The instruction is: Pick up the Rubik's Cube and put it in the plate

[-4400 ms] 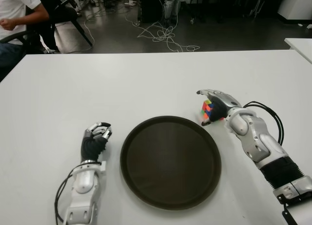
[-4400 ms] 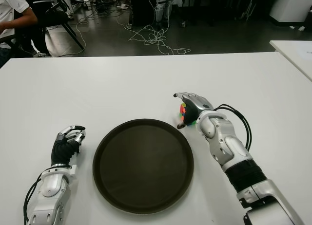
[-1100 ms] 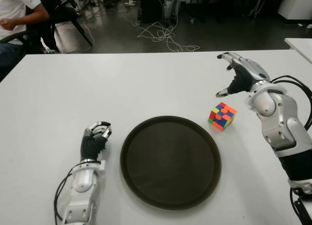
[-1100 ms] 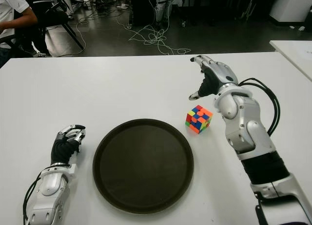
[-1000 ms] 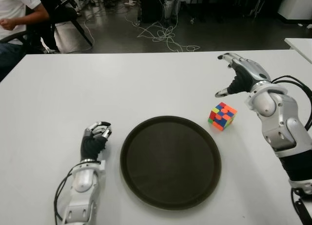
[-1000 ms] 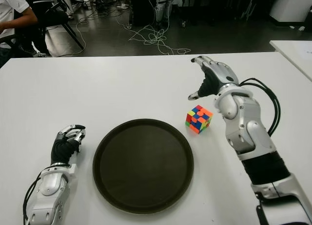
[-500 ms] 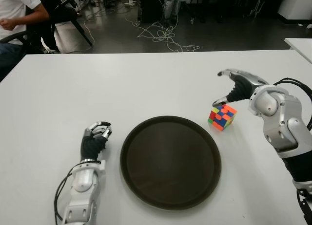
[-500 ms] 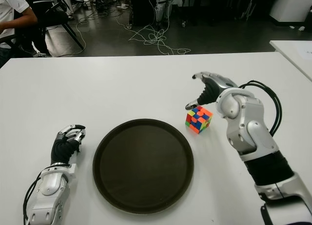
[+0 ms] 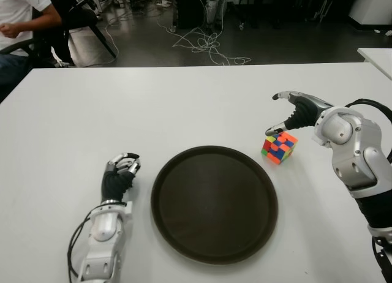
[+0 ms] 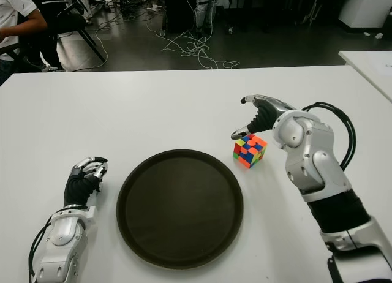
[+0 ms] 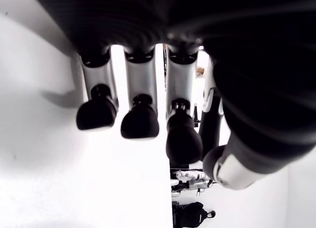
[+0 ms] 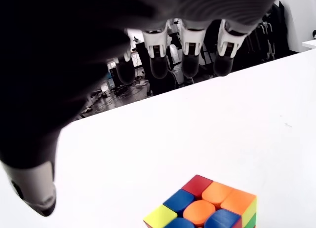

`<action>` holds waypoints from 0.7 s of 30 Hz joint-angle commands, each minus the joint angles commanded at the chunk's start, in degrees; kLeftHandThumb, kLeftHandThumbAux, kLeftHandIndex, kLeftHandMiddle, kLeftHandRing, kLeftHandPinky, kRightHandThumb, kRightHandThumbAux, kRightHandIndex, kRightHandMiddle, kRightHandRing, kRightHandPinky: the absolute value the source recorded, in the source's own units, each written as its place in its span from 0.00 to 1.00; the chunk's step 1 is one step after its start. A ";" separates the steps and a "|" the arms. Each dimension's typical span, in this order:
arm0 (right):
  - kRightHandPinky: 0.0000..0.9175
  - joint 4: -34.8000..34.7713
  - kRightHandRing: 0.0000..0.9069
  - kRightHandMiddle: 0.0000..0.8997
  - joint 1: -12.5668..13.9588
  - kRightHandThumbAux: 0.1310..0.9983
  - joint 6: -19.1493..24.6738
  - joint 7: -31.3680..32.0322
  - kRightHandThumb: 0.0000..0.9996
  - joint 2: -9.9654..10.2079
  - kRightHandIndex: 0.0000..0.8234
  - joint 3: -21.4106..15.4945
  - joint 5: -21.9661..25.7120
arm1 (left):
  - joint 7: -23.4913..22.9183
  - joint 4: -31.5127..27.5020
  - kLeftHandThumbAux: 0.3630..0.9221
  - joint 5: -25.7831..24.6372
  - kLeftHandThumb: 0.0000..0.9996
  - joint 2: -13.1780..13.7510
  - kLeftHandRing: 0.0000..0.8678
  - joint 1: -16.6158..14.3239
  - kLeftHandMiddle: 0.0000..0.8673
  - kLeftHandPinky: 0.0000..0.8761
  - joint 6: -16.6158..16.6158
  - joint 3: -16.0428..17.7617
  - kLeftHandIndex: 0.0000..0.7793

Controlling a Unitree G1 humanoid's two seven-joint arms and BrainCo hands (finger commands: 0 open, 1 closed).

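One cube sits on the surface, just beside the plate toward the right edge. Our right robot hand hovers spread above it, holding nothing; closing off-center, we judge, could nudge it away. Our left robot hand is curled, empty.

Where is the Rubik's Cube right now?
The Rubik's Cube sits on the white table, just off the plate's far right rim, under the open right hand.

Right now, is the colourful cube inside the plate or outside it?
Outside. The Rubik's Cube sits on the white table beside the plate, under the open right hand.
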 joint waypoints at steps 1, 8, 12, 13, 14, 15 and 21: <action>0.00 -0.29 0.00 0.00 0.03 0.61 0.39 0.20 0.00 -0.03 0.00 0.13 -0.12 | 0.06 -0.02 0.61 -0.02 0.71 -0.05 0.94 -0.01 0.92 0.91 0.06 0.03 0.57; 0.00 -0.98 0.00 0.00 -0.16 0.61 1.86 1.24 0.00 -0.43 0.00 0.86 -0.57 | 0.08 -0.16 0.61 -0.09 0.71 -0.14 0.94 0.01 0.93 0.92 0.35 0.07 0.57; 0.00 -1.02 0.00 0.00 -0.12 0.60 2.34 1.29 0.00 -0.41 0.00 1.05 -0.55 | 0.34 -0.17 0.61 0.17 0.71 -0.12 0.94 -0.05 0.93 0.92 0.52 0.04 0.57; 0.00 -0.94 0.00 0.00 -0.19 0.60 2.55 1.44 0.00 -0.47 0.00 1.22 -0.68 | 0.36 -0.15 0.61 0.21 0.71 -0.09 0.94 -0.07 0.93 0.92 0.58 0.04 0.57; 0.00 -0.88 0.00 0.00 -0.24 0.59 2.70 1.55 0.00 -0.52 0.00 1.34 -0.77 | 0.38 -0.14 0.61 0.23 0.71 -0.07 0.94 -0.09 0.93 0.92 0.62 0.03 0.57; 0.00 -0.82 0.00 0.00 -0.33 0.59 2.87 1.79 0.00 -0.61 0.00 1.52 -0.87 | 0.31 -0.13 0.61 0.20 0.71 -0.04 0.94 -0.10 0.93 0.92 0.65 0.02 0.57; 0.00 -1.00 0.00 0.00 -0.12 0.56 3.43 2.09 0.00 -0.65 0.00 1.81 -0.59 | -0.02 -0.08 0.61 0.06 0.71 0.14 0.94 -0.08 0.93 0.92 0.55 -0.08 0.57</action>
